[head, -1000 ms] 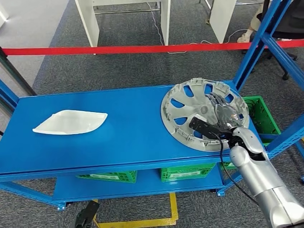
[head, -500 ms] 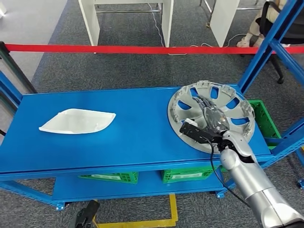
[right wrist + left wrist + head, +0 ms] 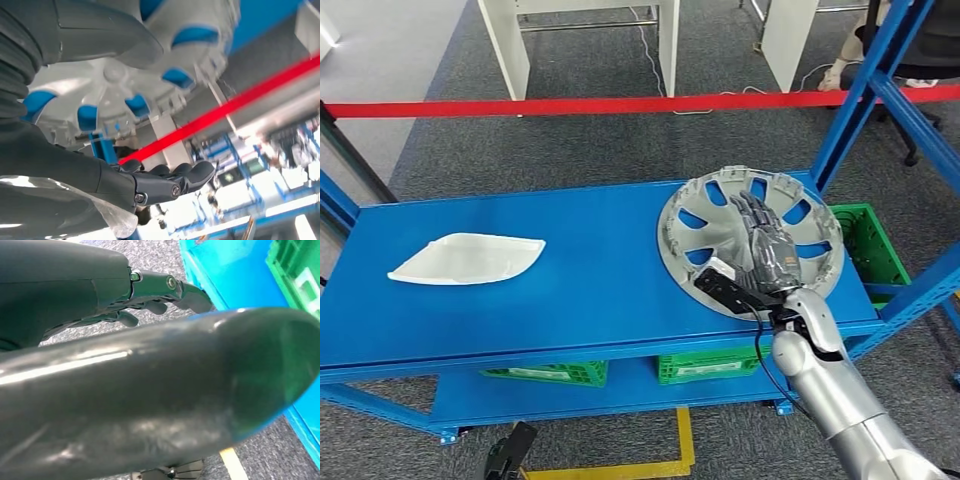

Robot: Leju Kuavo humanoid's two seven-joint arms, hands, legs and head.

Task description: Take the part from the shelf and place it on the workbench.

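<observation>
Since a second ago my right hand (image 3: 765, 245) has moved from the wheel cover's (image 3: 712, 225) right edge to its middle, and I see it hovering above it, fingers spread, holding nothing. That wheel cover sits on the blue shelf (image 3: 599, 280), far right of the white part (image 3: 467, 258). My left hand (image 3: 113, 300) hangs over carpet, fingers loosely apart and empty.
</observation>
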